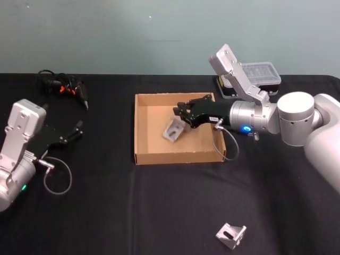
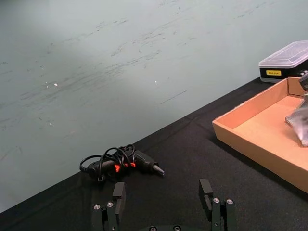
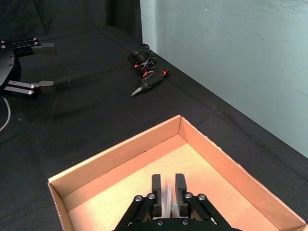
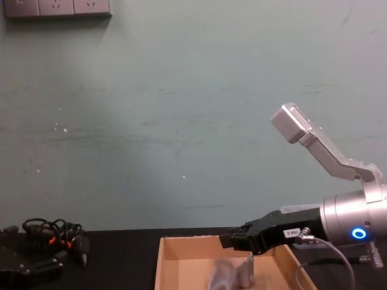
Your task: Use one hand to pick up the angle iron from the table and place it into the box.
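Observation:
My right gripper (image 1: 180, 113) reaches in over the tan cardboard box (image 1: 175, 158) and is just opening to let go of a grey angle iron (image 1: 173, 130), which is dropping tilted towards the box floor. The right wrist view shows a pale sliver of the angle iron (image 3: 168, 196) blurred between the two fingers, with the box (image 3: 115, 156) beneath. In the chest view the angle iron (image 4: 233, 273) is falling below the right gripper (image 4: 240, 241) inside the box (image 4: 181, 266). Another angle iron (image 1: 231, 235) lies on the black table (image 1: 106, 212) near its front right. At the left, my left gripper (image 1: 77, 130) is parked and open.
A black glue gun (image 1: 65, 87) with a coiled cord lies at the back left. A clear-lidded black plastic case (image 1: 256, 77) stands behind the box to the right. A loose cable loops by each wrist. The left wrist view shows the glue gun (image 2: 122, 166) and the box (image 2: 255, 149).

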{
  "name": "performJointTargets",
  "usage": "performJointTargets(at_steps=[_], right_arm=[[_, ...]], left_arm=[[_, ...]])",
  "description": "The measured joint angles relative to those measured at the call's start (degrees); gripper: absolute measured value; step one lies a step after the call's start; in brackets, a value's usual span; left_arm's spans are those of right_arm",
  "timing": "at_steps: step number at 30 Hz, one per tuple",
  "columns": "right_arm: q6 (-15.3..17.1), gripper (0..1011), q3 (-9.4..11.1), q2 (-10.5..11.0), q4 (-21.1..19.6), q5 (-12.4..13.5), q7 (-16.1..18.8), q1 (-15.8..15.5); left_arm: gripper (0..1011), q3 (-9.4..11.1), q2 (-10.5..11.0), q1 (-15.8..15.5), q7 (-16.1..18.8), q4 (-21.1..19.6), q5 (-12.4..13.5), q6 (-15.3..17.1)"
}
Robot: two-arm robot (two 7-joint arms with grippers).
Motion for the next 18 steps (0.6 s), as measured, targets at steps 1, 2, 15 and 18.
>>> performJointTargets(at_steps=[1,2,15,18], right_arm=[[0.0,173,0.0,0.0,0.0,0.0,0.0,0.0],[0.0,227,0.0,0.0,-0.1,0.0,0.0,0.0],[0.2,627,-0.1,0.1,-0.4,0.1,-0.3,-0.1],[0.2,713,-0.1,0.2,-0.4,0.1,-0.3,-0.1]], left_arm=[[1000,0.0,0.0,0.0,0.0,0.0,0.0,0.0],[1000,0.0,0.0,0.0,0.0,0.0,0.0,0.0],[1000,0.0,0.0,0.0,0.0,0.0,0.0,0.0],[1000,0.0,0.0,0.0,0.0,0.0,0.0,0.0]])
